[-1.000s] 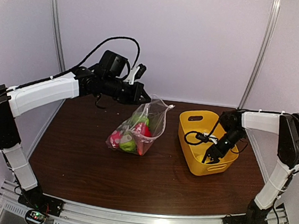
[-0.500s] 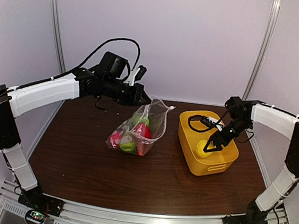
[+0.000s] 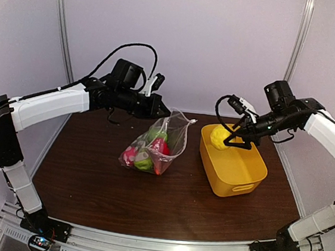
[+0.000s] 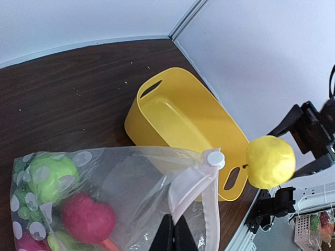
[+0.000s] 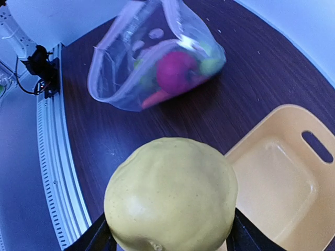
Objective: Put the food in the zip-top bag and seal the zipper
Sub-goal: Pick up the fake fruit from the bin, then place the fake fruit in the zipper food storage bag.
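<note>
Open table [image 3: 193,164] lies between bag [image 3: 153,145] and basket [image 3: 240,185].

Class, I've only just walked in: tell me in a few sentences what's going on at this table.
The left gripper is shut on the mouth edge of the zip-top bag, holding it up and open above the table. Several toy foods, red, pink and green, already lie inside. The right gripper holds a yellow toy fruit in the air above the edge of the yellow basket nearest the bag. The zipper is not sealed.
</note>
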